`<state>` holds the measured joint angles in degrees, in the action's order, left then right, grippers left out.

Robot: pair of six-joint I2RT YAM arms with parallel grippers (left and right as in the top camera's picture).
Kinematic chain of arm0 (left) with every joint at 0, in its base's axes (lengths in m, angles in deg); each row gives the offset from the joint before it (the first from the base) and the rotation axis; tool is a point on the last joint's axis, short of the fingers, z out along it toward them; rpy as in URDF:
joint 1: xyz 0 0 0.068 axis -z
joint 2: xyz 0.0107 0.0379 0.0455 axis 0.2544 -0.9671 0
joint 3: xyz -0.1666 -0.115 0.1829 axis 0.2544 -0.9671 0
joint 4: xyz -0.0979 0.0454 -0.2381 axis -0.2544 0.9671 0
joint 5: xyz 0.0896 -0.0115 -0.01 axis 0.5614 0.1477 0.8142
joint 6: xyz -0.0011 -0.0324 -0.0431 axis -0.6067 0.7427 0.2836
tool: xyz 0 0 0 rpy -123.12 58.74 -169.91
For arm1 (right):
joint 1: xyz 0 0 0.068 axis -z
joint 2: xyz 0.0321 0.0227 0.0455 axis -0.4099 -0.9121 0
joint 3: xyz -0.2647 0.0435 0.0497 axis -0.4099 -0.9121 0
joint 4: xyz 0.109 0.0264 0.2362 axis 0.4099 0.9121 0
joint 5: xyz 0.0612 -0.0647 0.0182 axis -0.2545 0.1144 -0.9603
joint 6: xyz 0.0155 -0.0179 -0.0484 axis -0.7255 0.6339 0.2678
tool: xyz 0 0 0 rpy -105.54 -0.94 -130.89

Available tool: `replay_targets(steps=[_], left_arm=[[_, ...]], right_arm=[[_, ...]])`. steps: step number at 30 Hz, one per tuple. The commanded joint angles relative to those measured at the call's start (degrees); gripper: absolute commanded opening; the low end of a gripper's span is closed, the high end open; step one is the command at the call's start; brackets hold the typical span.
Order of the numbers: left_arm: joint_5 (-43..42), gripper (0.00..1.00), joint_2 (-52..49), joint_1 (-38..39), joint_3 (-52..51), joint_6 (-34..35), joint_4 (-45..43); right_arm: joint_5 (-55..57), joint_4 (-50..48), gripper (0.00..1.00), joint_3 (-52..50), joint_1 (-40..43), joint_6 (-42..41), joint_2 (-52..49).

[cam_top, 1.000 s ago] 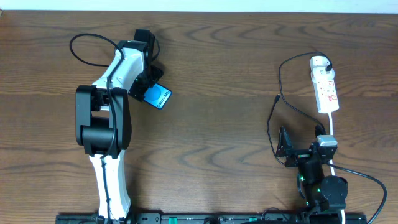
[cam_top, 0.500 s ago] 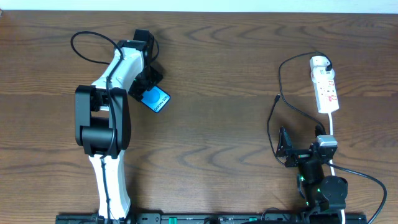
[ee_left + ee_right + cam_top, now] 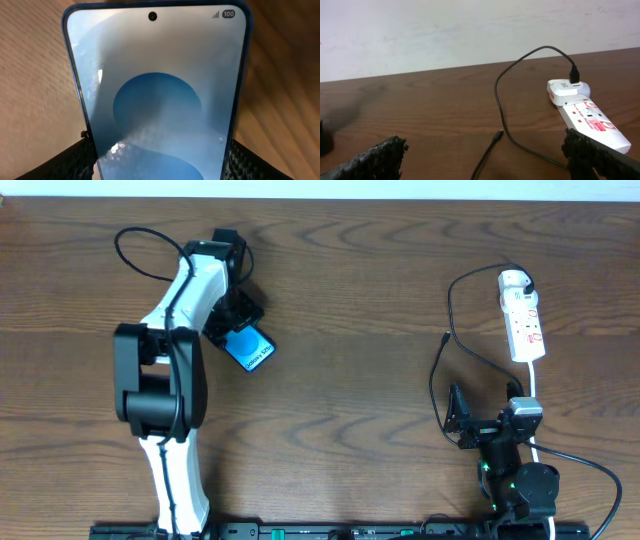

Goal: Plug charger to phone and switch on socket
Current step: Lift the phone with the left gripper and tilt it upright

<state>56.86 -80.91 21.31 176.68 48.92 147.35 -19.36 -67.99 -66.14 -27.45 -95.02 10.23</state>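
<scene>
The phone (image 3: 250, 350), with its blue screen up, is at the left of the table, held between the fingers of my left gripper (image 3: 236, 320). In the left wrist view the phone (image 3: 157, 75) fills the frame and the gripper (image 3: 157, 167) fingers press on both of its long edges. The white socket (image 3: 523, 320) lies at the far right, and it also shows in the right wrist view (image 3: 590, 117). The black charger (image 3: 452, 305) runs from the socket's adapter, and its plug tip (image 3: 497, 135) lies free on the table. My right gripper (image 3: 485, 152) is open and empty, just short of the tip.
The wooden table (image 3: 360, 290) runs to a pale wall at the back. The socket's white cord (image 3: 533, 385) runs down toward the right arm's base. A thin black cable (image 3: 130, 255) loops behind the left arm.
My left gripper has shifted a little toward the front with the phone, and the phone has turned slightly. The right arm, the charger and the socket have not moved.
</scene>
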Motion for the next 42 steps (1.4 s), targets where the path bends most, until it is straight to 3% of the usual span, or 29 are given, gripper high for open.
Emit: replay_targets(steps=[1, 21, 27, 42], left_arm=[[-5.03, 0.66, 3.8, -0.09, -0.11, -3.5, 1.46], [-34.67, 0.65, 4.2, 0.26, -0.11, -13.6, 11.08], [-42.73, 0.65, 4.24, 0.48, -0.11, -13.79, 11.54], [-54.71, 0.65, 4.24, 5.81, -0.11, -15.02, 12.28]], right_arm=[[-0.26, 0.22, 0.99, -0.09, -0.13, -0.46, 0.24], [-0.26, 0.22, 0.99, -0.09, -0.13, -0.46, 0.24], [-0.26, 0.22, 0.99, -0.09, -0.13, -0.46, 0.24], [-0.26, 0.22, 0.99, -0.09, -0.13, -0.46, 0.24]])
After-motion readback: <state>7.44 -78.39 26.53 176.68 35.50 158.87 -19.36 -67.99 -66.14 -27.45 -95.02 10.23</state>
